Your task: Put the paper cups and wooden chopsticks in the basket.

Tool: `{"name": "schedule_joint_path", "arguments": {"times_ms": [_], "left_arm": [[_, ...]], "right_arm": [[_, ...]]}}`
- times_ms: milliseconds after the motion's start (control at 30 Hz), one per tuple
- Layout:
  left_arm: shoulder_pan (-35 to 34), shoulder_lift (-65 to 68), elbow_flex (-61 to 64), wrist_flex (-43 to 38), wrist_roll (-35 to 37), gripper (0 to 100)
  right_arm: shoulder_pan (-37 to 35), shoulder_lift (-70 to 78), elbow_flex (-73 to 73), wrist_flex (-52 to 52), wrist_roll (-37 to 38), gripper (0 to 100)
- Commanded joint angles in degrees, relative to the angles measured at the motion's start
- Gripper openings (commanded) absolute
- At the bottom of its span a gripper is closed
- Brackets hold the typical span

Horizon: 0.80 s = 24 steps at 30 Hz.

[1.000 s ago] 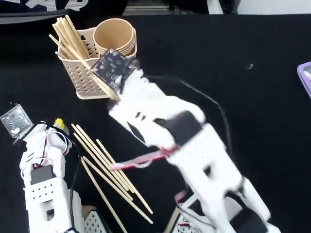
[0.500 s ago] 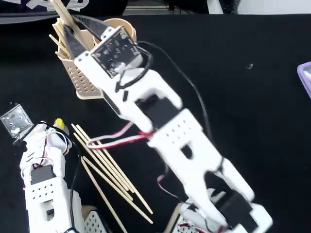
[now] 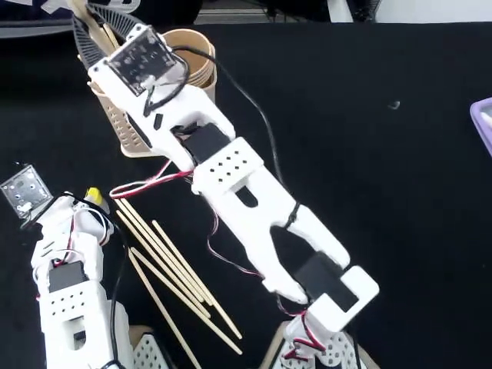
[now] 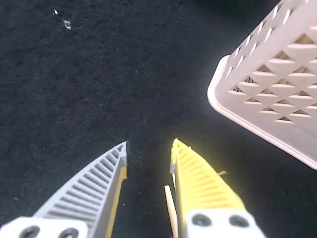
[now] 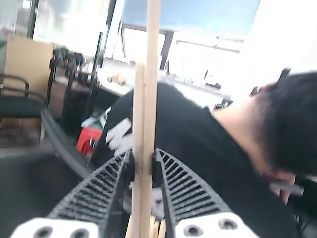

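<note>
The right gripper pinches wooden chopsticks over the basket, their long axis in line with its fingers. The left gripper sits spread beside the basket.

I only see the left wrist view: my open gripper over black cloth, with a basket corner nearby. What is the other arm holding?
Observer: The right gripper is shut on two wooden chopsticks.
Operator: Where is it over the table?
Observer: In the high view it hangs over the basket.
Operator: What is left to pick up?
Observer: Several loose chopsticks lie on the table, apart from the basket.
</note>
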<state>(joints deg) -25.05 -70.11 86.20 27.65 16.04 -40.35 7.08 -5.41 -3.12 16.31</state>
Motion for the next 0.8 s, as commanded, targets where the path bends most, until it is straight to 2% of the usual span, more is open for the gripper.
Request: {"name": "schedule_joint_path", "arguments": {"times_ms": [0, 200, 433, 533, 667, 767], "left_arm": [[-0.31, -0.97, -1.01, -1.05, 0.26, 15], [-0.31, -0.97, -1.01, -1.05, 0.18, 15], [-0.31, -0.97, -1.01, -1.05, 0.18, 15], [-0.31, -0.97, -1.01, -1.05, 0.18, 15], [-0.31, -0.97, -1.01, -1.14, 0.18, 15], [-0.31, -0.97, -1.01, -1.14, 0.18, 15]], "right_arm": [[0.44, 0.13, -3.91, 6.59, 0.09, 1.4], [0.18, -0.13, -3.56, 7.56, 0.09, 14.0], [0.35, -2.51, -6.02, 15.21, 0.09, 10.9], [0.18, -6.55, -5.85, 23.12, 0.09, 10.7], [0.09, -13.58, -5.76, 40.79, 0.09, 10.8], [0.44, -17.36, -5.76, 50.11, 0.35, 10.9]]}}
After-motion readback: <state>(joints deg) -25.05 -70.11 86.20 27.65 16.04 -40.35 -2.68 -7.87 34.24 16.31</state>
